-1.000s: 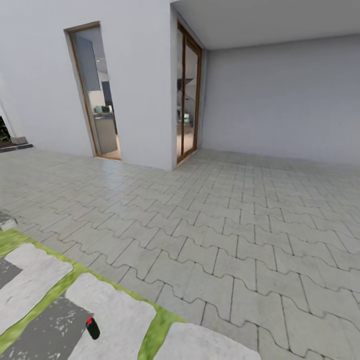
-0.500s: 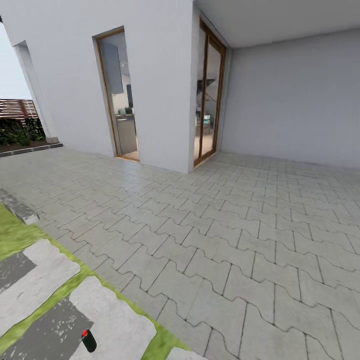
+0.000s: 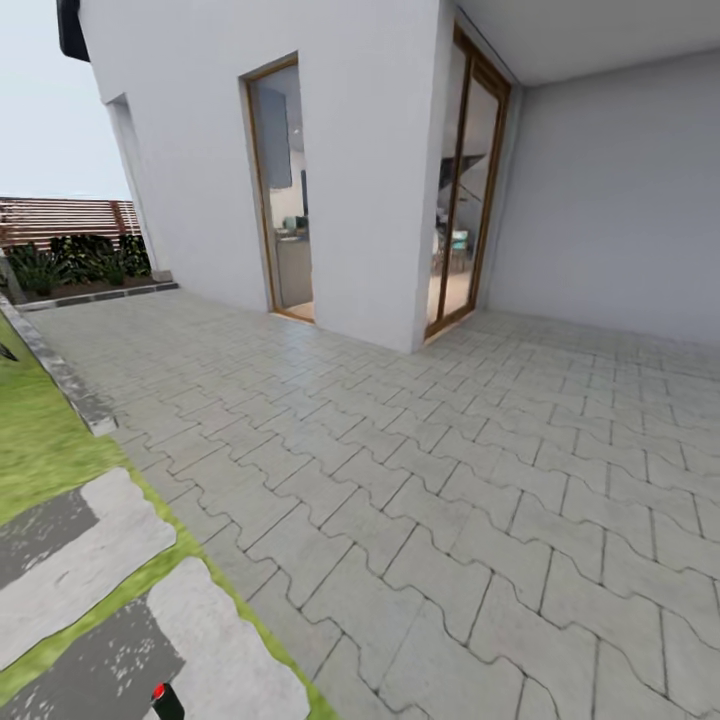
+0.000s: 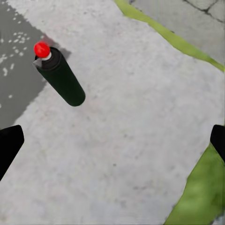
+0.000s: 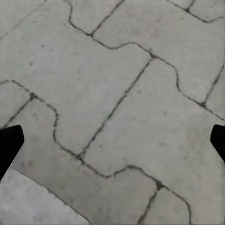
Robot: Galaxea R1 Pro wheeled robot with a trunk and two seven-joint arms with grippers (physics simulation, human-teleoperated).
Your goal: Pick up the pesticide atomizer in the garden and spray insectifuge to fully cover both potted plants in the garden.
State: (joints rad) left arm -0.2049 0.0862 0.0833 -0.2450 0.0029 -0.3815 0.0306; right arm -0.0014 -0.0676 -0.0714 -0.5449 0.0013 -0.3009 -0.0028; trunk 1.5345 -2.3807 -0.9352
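Atomizer (image 4: pixel 58 75) is standing on a pale stepping slab (image 4: pixel 131 140) by the grass, under the wide-open left gripper (image 4: pixel 112 140). Right gripper (image 5: pixel 112 140) is hanging open over paving. Pickup's still pending, so I'm guessing it needs lowering next.

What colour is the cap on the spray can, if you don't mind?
Red, atop the dark green spray can; the left wrist view shows it best.

The spray can (image 4: pixel 61 77) is dark green with a red top (image 4: pixel 41 48). The paving (image 3: pixel 450 480) is pale grey. The grass (image 3: pixel 40 440) is green.
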